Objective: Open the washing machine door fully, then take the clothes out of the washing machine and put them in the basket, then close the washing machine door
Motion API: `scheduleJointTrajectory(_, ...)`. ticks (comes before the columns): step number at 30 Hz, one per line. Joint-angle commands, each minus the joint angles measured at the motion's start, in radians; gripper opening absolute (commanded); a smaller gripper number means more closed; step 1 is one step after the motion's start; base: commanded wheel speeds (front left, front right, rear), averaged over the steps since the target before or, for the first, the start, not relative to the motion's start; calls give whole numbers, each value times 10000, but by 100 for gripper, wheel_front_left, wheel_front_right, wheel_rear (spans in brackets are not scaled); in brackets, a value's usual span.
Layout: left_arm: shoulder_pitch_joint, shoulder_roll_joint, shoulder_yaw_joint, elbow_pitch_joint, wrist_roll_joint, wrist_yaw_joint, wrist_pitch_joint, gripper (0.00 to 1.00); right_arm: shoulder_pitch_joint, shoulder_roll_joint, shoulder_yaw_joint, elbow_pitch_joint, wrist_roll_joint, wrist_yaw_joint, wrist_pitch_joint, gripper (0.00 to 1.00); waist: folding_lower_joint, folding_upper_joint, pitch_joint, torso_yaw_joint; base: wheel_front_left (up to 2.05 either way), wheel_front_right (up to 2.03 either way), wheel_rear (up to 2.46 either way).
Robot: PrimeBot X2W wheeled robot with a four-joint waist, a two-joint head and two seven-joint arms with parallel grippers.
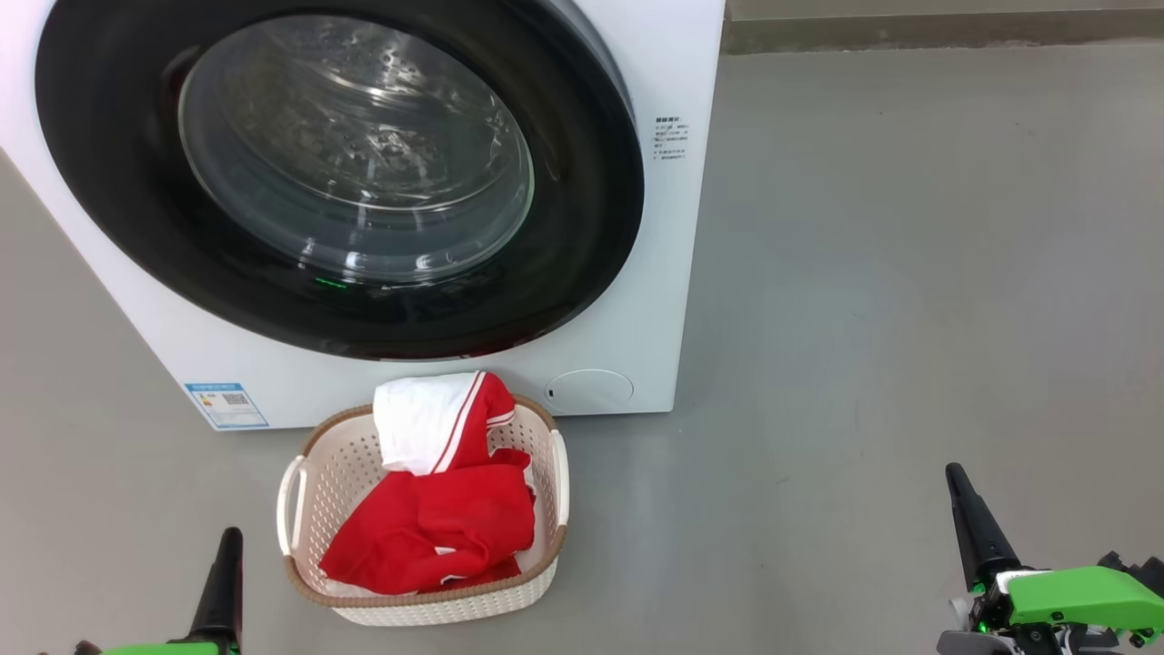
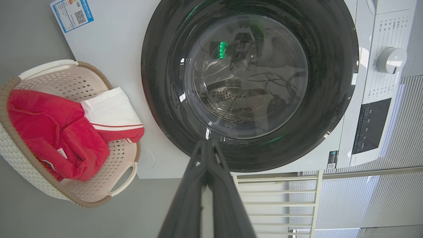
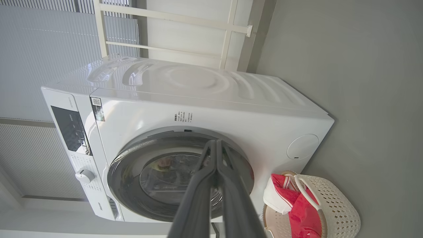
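The white washing machine (image 1: pixel 637 273) stands ahead with its round black-rimmed door (image 1: pixel 118 182) shut flat against the front; through the glass the steel drum shows. The cream basket (image 1: pixel 309 491) sits on the floor right before the machine, holding the red and white clothes (image 1: pixel 455 518). My left gripper (image 1: pixel 232 537) is low at the left of the basket, shut and empty. My right gripper (image 1: pixel 953 473) is low at the far right over bare floor, shut and empty. In the wrist views the left gripper (image 2: pixel 206 142) and the right gripper (image 3: pixel 216 142) both point toward the door (image 2: pixel 158 82) (image 3: pixel 125 165).
Grey floor (image 1: pixel 909 273) spreads wide to the right of the machine. A wall base runs along the back. A white rail frame (image 2: pixel 281 195) and ribbed blinds stand beside the machine, near its control panel (image 2: pixel 370 129) and dial (image 2: pixel 390 59).
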Motion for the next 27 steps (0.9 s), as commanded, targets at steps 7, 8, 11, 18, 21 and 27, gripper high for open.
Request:
scheduleJointTrajectory(7,-517,120,471,-345,-863,-30,268,0,-200,95,50,-443,759,-11,268,0,0,0,-39,-14,0,0,0)
scheduleJointTrajectory(8,-523,118,490,-350,-967,-30,297,0,-201,109,37,-459,848,-11,298,0,0,0,-44,-16,0,0,0)
scheduleJointTrajectory(11,-541,112,545,-368,-1274,-31,384,0,-201,151,-2,-506,1110,-11,384,0,0,0,-60,-21,0,0,0)
scheduleJointTrajectory(18,-542,104,556,-367,-1265,-31,393,0,-201,151,-1,-506,1111,-11,384,0,0,0,-60,-21,0,0,0)
scheduleJointTrajectory(21,-543,101,561,-367,-1261,-31,397,0,-201,151,-1,-506,1111,-11,384,0,0,0,-60,-21,0,0,0)
scheduleJointTrajectory(27,-543,95,569,-367,-1254,-31,404,0,-201,151,0,-506,1112,-11,383,0,0,0,-60,-21,0,0,0)
